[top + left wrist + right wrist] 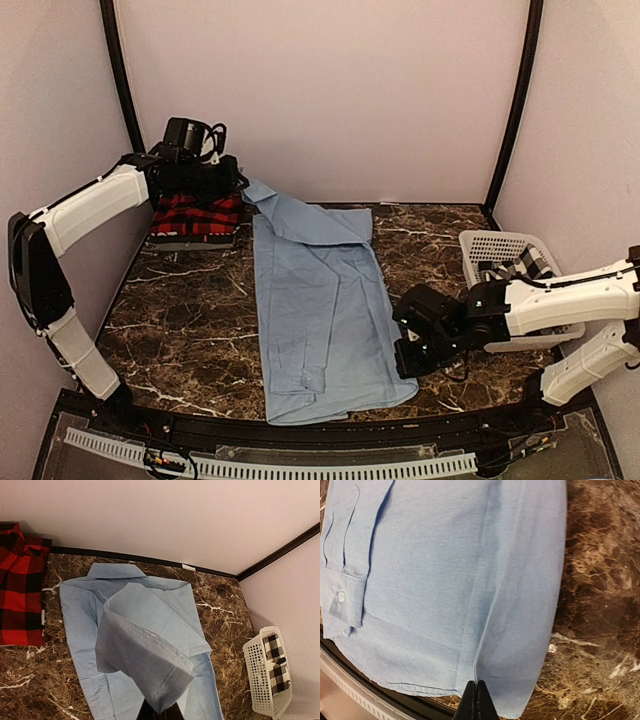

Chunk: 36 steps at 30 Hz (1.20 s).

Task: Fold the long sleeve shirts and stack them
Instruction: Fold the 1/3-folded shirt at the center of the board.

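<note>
The light blue shirt [320,310] lies flat and long down the middle of the table, collar at the back. My left gripper [195,160] hangs high at the back left, shut on the shirt's sleeve cuff [150,655], which is drawn up off the shirt [150,610]. My right gripper [408,350] is low at the shirt's near right edge; its fingers [477,702] are pressed together on the side seam by the hem [470,630]. The folded red-and-black plaid shirt [195,215] lies at the back left [20,590]. The black-and-white checked shirt [525,262] lies in the basket.
The white lattice basket [500,243] stands at the right edge, behind my right arm, and shows in the left wrist view [260,680]. Dark marble table [190,310] shows to the left of the blue shirt. Walls close in the back and sides.
</note>
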{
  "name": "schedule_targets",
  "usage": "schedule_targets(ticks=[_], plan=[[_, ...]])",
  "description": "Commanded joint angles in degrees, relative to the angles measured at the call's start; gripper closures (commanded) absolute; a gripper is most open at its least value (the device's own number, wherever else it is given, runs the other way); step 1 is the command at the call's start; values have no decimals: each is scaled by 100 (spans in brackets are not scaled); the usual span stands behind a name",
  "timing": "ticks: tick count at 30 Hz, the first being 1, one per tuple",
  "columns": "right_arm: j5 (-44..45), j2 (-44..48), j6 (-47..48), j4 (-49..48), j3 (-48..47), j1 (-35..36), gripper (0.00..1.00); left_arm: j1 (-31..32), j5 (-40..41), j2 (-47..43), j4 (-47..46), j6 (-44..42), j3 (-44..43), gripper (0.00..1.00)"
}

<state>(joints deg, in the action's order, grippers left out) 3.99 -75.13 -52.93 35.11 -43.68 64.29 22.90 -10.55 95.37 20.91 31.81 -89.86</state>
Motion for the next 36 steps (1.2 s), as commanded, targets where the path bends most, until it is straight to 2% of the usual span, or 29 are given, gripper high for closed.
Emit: schedule_targets(ticks=[1, 11, 23, 29, 36], plan=[[-89, -468, 209, -126, -361, 328, 100, -193, 709, -497, 490, -276, -9, 100], [-519, -849, 339, -486, -729, 421, 100, -451, 917, -763, 609, -372, 206, 100], [-943, -1272, 596, -795, -1203, 422, 100, -588, 958, -723, 675, -595, -573, 100], [-1073, -1443, 582, -1085, -1179, 419, 100, -592, 984, -1008, 435, -662, -550, 100], [-1250, -1668, 661, -1343, -1290, 432, 100, -593, 985, -881, 550, -689, -578, 100]])
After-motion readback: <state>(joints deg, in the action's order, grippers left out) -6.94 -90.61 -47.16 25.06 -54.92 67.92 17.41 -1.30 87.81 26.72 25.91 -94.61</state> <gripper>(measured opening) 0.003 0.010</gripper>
